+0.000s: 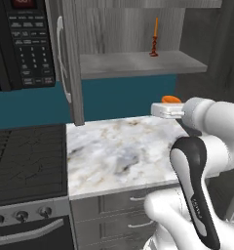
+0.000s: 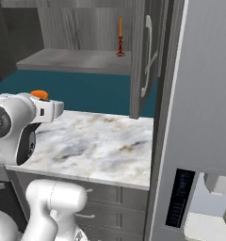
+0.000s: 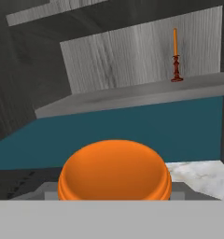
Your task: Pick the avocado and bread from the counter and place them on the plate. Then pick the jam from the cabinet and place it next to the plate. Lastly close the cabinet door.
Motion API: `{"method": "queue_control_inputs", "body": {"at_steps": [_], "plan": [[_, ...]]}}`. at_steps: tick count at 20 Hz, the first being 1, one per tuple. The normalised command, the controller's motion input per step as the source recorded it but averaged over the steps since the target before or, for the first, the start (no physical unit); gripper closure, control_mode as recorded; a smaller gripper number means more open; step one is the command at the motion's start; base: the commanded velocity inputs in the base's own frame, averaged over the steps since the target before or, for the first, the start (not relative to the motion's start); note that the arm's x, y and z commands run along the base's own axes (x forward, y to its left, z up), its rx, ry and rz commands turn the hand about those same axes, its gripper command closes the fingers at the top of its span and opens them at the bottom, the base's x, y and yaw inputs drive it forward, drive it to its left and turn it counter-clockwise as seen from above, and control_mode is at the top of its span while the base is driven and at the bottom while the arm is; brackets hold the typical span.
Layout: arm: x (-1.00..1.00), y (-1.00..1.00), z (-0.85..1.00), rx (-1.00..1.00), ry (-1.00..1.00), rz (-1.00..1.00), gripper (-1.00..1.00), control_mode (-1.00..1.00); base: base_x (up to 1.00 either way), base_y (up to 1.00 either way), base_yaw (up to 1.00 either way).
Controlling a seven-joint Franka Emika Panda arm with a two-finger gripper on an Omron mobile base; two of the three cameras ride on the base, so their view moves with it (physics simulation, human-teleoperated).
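In the left base view, my gripper (image 1: pixel 171 103) is holding the jam (image 1: pixel 170 99) at three o'clock, above the counter (image 1: pixel 114 151). In the right base view, the cabinet door (image 2: pixel 142 56) is standing open. In the hand view, I am holding the jar.

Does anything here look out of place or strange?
Yes. The jam is off the cabinet shelf, up at the gripper above the counter, and the cabinet door stands open.

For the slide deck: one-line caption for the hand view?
Orange jam jar close before the gripper, with the open cabinet's shelf and a candlestick behind.
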Motion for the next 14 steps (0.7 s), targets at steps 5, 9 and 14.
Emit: {"method": "queue_control_inputs", "body": {"at_steps": [5,9,14], "plan": [[0.00,0.00,0.00,0.00,0.00,0.00,1.00,1.00,-0.63,0.23,0.04],[0.00,0.00,0.00,0.00,0.00,0.00,1.00,1.00,-0.46,0.58,0.07],[0.00,0.00,0.00,0.00,0.00,0.00,1.00,1.00,-0.18,0.98,0.02]]}}
